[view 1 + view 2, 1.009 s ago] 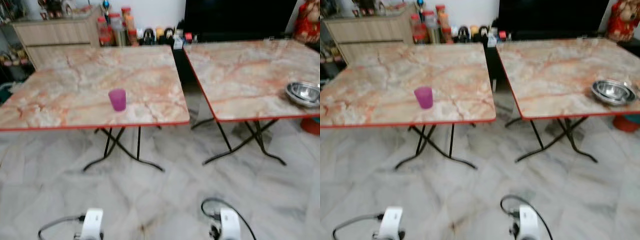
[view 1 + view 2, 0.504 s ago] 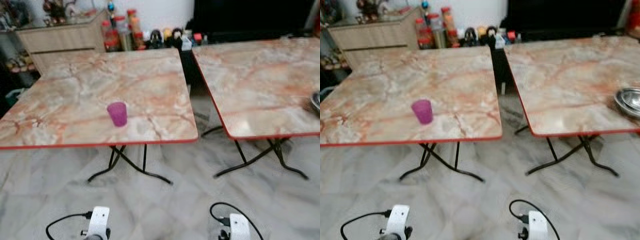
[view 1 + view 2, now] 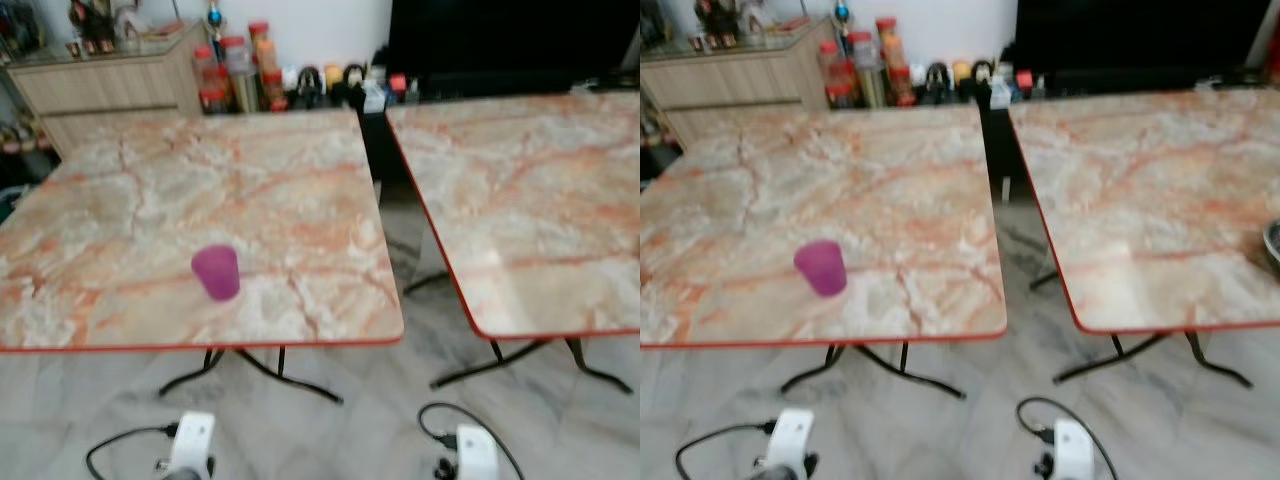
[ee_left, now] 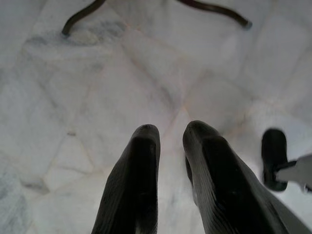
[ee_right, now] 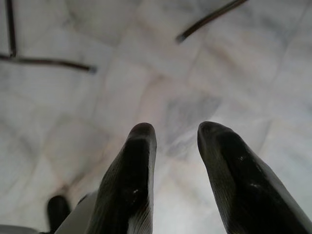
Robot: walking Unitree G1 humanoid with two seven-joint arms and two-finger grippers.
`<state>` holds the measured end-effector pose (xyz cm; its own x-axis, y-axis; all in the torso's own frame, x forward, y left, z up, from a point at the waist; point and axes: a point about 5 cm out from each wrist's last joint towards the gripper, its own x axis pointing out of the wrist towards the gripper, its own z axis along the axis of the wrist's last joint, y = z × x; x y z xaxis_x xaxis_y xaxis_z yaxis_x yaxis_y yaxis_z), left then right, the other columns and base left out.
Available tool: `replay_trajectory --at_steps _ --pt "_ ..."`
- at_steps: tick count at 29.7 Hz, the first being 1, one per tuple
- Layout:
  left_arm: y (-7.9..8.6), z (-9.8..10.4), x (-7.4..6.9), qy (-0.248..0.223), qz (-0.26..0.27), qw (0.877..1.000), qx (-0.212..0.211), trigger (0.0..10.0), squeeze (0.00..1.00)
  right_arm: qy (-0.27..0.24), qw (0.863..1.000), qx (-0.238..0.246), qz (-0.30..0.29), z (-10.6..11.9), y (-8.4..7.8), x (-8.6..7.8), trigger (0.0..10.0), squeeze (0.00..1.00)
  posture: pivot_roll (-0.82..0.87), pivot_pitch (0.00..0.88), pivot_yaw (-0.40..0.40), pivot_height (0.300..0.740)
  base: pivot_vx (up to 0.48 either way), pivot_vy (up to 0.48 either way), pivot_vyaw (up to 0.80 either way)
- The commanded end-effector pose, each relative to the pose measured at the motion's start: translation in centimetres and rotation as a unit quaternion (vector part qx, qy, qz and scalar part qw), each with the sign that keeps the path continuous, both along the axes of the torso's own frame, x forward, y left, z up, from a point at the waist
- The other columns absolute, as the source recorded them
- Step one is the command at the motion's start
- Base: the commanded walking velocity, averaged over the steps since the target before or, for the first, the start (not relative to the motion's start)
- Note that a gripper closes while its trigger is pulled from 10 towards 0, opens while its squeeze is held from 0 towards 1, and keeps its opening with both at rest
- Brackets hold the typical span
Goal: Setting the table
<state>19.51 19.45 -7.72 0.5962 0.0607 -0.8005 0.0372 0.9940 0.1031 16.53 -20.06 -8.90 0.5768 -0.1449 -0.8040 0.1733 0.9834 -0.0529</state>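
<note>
You have the purple cup [image 3: 216, 272] in front of you, standing upright on the left surface [image 3: 120, 200], toward its near edge and a little right of the middle. It is a small tumbler, translucent pink-purple, wider at the rim than at the base, and it looks like light plastic. The pictures are a little blurred, so I cannot tell whether it is empty.

The main risk, in my judgement, is to tip or push this cup. It is light and it stands near the red-trimmed near edge, so a reach that arrives from the side, or too low, could knock it over or slide it off. A squeeze that is too strong could also make it slip out. If you walk too close, the body may bump the folding surface, which stands on thin black legs [image 3: 300, 380].

Both arms hang low over the marble floor [image 4: 97, 73]. The left gripper [image 4: 170, 134] has its jaws released with a narrow gap, holding nothing. The right gripper [image 5: 175, 134] is also released, a bit wider, and empty.

At the right stands a second surface [image 3: 540, 200], with a metal bowl [image 3: 1273, 243] at the picture's right edge.
</note>
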Motion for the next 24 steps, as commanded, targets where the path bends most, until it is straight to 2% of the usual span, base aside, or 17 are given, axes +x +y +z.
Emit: replay_trajectory --at_steps 1,9,11,15,17,18,22,24 --pt "1.2 0.0 -0.3 0.005 -0.002 1.0 0.019 10.0 0.0 -0.004 1.0 0.015 0.0 0.0 1.2 0.4 10.0 0.0 0.01 0.0 0.013 0.736 0.0 0.0 0.0" --pt "1.8 0.2 -0.3 -0.007 0.024 0.999 0.02 10.0 0.0 0.001 1.0 0.012 -0.016 -0.2 0.8 -0.1 10.0 0.0 0.03 0.0 0.016 0.736 0.0 0.0 0.0" --pt "2.6 -0.2 -1.5 0.0 0.052 0.998 0.027 10.0 0.0 0.012 1.0 0.012 -0.025 -0.5 0.8 -1.0 10.0 0.0 0.04 0.0 0.017 0.736 0.0 0.0 0.0" --pt "3.1 -0.4 -2.2 0.003 0.079 0.997 0.027 10.0 0.0 0.014 0.999 0.012 -0.031 -0.6 0.7 -1.3 10.0 0.0 0.04 0.0 0.018 0.736 0.0 0.0 0.0" --pt "4.4 -0.6 -3.5 0.005 0.126 0.991 0.038 10.0 0.0 0.018 0.999 0.01 -0.032 -0.7 0.7 -1.5 10.0 0.0 0.04 0.0 0.013 0.736 0.0 0.0 0.0" --pt "4.4 -0.6 -3.5 0.005 0.126 0.991 0.038 10.0 0.0 0.018 0.999 0.01 -0.032 -0.7 0.7 -1.5 10.0 0.0 0.04 0.0 0.013 0.736 0.0 0.0 0.0" --pt "7.5 0.1 -4.4 -0.024 0.214 0.973 0.08 10.0 0.0 0.019 0.999 0.008 -0.034 -0.7 0.6 -1.6 10.0 0.0 0.05 0.0 0.01 0.736 0.0 0.0 0.0" --pt "9.2 0.8 -4.5 -0.047 0.262 0.958 0.111 10.0 0.0 0.018 0.999 0.007 -0.033 -0.7 0.5 -1.6 10.0 0.0 0.06 0.0 0.007 0.736 0.0 0.0 0.0"
